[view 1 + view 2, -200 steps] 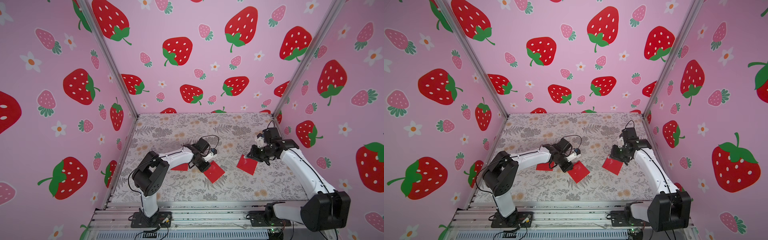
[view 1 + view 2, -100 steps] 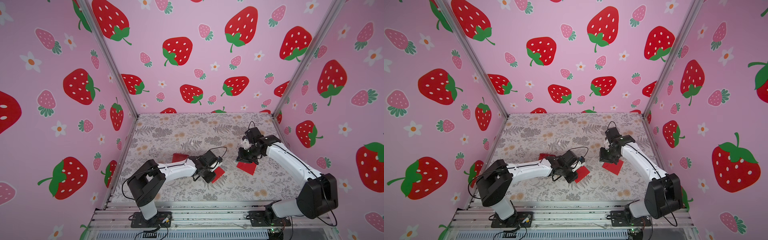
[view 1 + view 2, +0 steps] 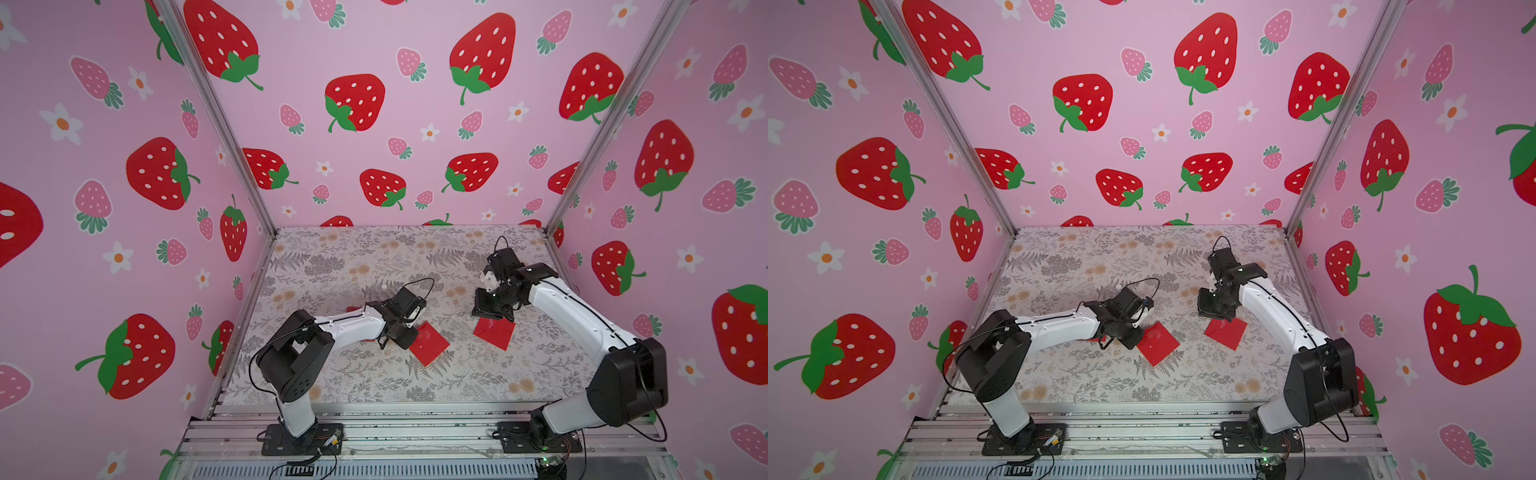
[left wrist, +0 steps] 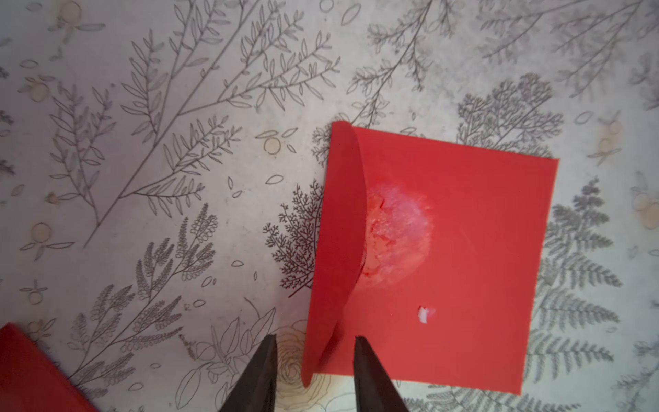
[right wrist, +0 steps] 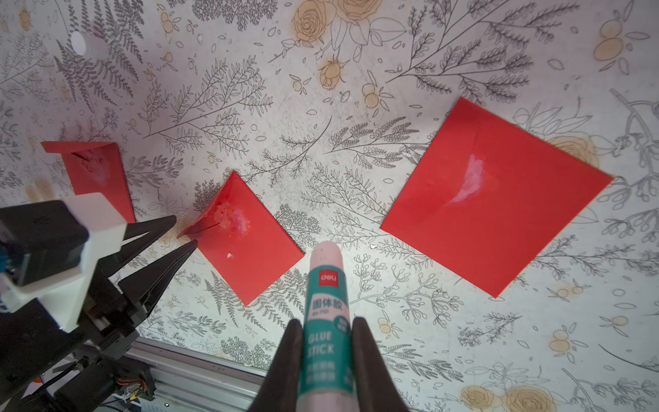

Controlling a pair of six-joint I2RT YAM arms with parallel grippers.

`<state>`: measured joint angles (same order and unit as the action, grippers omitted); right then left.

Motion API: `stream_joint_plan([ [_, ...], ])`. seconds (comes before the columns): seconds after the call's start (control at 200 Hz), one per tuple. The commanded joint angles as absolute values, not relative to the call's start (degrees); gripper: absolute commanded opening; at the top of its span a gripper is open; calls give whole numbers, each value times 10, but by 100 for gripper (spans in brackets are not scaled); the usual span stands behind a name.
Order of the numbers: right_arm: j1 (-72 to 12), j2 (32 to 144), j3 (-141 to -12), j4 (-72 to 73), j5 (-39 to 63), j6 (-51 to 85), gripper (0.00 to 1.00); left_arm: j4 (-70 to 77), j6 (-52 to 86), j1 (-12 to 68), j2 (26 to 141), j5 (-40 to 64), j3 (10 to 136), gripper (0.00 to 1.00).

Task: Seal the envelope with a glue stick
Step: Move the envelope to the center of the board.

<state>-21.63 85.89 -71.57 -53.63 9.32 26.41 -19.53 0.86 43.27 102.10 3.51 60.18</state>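
The envelope [image 4: 445, 249] is a red square lying flat mid-table, seen in both top views [image 3: 430, 345] [image 3: 1158, 343]. Its flap [image 4: 342, 232] stands half-raised over a whitish glue smear [image 4: 396, 232]. My left gripper [image 4: 313, 342] is open, its jaws straddling the flap's corner without pinching it, and the right wrist view shows it too [image 5: 185, 232]. My right gripper [image 5: 326, 323] is shut on the glue stick [image 5: 324, 306], white with a teal label and uncapped, its tip hanging above the cloth between two envelopes. In the top views the right gripper [image 3: 492, 318] hides the stick.
A second red envelope [image 3: 494, 332] with a glue streak lies under the right gripper. A third [image 5: 94, 171] sits behind the left arm, flap up. A small white cap-like piece [image 5: 83, 44] lies farther back. Pink walls enclose the floral cloth, and a metal rail [image 3: 395, 419] borders the front.
The left gripper's jaws have parted from shut and now stand around the flap corner. The right arm has swung left with the glue stick toward the table's middle.
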Motion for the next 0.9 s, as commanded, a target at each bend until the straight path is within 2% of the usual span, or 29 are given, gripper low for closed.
stream_joint_plan([
  [0.0,-222,867,-732,-547,88,266,0,-205,5,431,1042,52,621,34],
  [0.32,-228,885,-751,-550,90,256,0,-195,1,429,1063,70,609,14],
  [0.48,-235,892,-758,-557,91,252,0,-184,-1,431,1059,89,606,8],
  [0.775,-271,920,-755,-568,83,249,0,-128,41,469,1071,185,628,7],
  [0.895,-283,924,-741,-566,73,255,0,-125,43,485,1079,186,636,7],
])
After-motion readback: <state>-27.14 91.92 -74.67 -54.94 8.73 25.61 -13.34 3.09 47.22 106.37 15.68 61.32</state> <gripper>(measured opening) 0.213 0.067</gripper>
